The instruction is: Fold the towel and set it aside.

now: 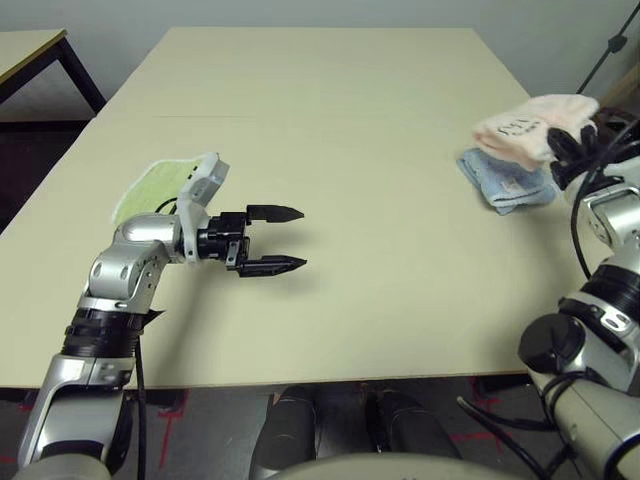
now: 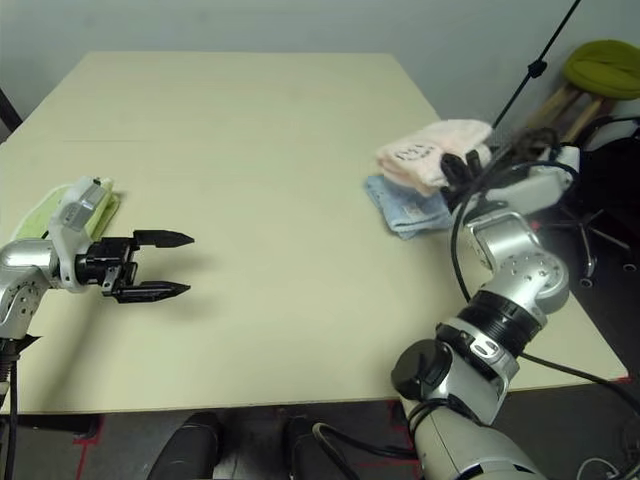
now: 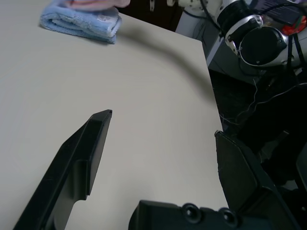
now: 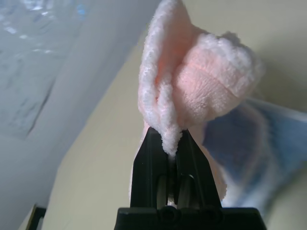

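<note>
We note the towel bunched above the light-blue cloth at the bench's right edge, pinched by the right hand. Left hand spread, hovering beside the yellow-green cloth.

A pale beige desk stood before a grey wall, a second table beside it, a green-cushioned stool nearby, dark floor below

Towel: pale pink terry, folded into bundle, dark motif on top, held above blue cloth, far right of counter.
</note>
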You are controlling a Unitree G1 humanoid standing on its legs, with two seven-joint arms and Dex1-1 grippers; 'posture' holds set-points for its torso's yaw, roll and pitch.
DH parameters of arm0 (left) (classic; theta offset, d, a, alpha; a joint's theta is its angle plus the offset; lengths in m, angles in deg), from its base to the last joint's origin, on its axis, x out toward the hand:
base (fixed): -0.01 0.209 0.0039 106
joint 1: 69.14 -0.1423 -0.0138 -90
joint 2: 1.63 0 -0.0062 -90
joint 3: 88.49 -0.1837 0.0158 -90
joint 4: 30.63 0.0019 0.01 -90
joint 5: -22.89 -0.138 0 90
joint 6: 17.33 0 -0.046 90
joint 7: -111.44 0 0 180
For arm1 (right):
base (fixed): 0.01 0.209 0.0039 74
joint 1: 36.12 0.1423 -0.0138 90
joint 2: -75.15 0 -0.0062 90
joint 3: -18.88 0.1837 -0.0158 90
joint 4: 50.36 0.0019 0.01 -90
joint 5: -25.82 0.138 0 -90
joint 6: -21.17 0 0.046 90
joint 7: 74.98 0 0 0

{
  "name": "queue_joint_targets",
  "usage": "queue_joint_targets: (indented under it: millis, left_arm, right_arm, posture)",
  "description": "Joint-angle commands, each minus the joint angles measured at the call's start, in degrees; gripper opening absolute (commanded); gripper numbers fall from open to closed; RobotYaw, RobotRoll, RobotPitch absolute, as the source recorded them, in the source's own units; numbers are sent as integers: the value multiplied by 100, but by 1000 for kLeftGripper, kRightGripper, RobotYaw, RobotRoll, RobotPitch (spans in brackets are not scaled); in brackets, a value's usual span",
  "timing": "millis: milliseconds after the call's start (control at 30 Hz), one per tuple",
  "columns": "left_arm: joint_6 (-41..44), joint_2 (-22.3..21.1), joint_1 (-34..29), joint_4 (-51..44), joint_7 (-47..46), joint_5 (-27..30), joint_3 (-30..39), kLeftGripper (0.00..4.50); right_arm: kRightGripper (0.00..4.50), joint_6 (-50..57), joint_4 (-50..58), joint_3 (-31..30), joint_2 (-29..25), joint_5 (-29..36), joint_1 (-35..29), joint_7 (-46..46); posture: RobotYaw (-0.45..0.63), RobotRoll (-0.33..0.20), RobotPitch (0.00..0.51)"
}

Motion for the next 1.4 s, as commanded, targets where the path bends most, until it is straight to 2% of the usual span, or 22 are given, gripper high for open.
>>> queue_joint_targets:
  millis: [33,267,367,400,533,700,767,867,967,1000,1100,1233,1367,1400]
  left_arm:
    - [-24,51,30,50,-32,-87,-98,4500]
    - [13,109,53,16,-102,-89,-107,4500]
    - [56,110,22,-48,-139,-79,-102,4500]
    - [96,94,3,-75,-149,-75,-105,4500]
    - [199,50,-62,-166,-182,-46,-81,4500]
    - [438,-51,-112,-328,-264,48,-7,4500]
    - [759,-87,-111,-427,-566,63,43,4500]
    - [1205,-105,-137,-569,-817,244,149,4500]
    - [1623,-84,-171,-702,-1157,549,454,4500]
    - [1744,-60,-176,-713,-1339,635,600,4500]
    - [1730,107,-242,-765,-2012,661,1012,4500]
    - [1988,435,-757,-1058,-3538,465,1601,4500]
    - [909,713,-1364,-1119,-4214,-191,1795,4500]
    - [601,890,-1426,-1057,-4676,-434,1914,4500]
  right_arm:
    - [49,-462,-995,-82,-87,-38,-117,22]
    - [49,-1167,-2751,-576,-528,-350,49,543]
    - [753,-1118,-2992,-748,-676,-349,101,694]
    - [1159,-1033,-2914,-754,-711,-274,95,701]
    - [2470,-346,-1909,-825,-819,-2,-218,596]
    - [4383,1707,822,-683,-867,1048,-1340,-48]
    - [4483,2880,1803,-574,-1079,1555,-1886,-298]
    - [4483,4287,2666,-385,-1457,2218,-2379,-311]
    - [4483,4905,3095,-187,-1974,2847,-2538,-51]
    - [4483,4798,3212,-193,-2102,2882,-2480,21]
    - [4483,3839,3520,-461,-2353,2409,-2466,233]
    - [4483,485,3615,-1276,-1855,505,-2854,1226]
    - [4483,-1563,2904,-1790,-1458,-757,-3008,1505]
    - [4483,-1976,2568,-1885,-1412,-1020,-2995,1543]
  posture:
    - [61,0,111]
    - [67,0,108]
    - [70,0,110]
    - [73,0,111]
    - [76,0,118]
    - [71,0,125]
    - [61,0,127]
    - [25,0,134]
    - [4,0,134]
    - [1,0,133]
    - [1,0,129]
    - [36,0,127]
    - [65,0,121]
    - [79,0,114]
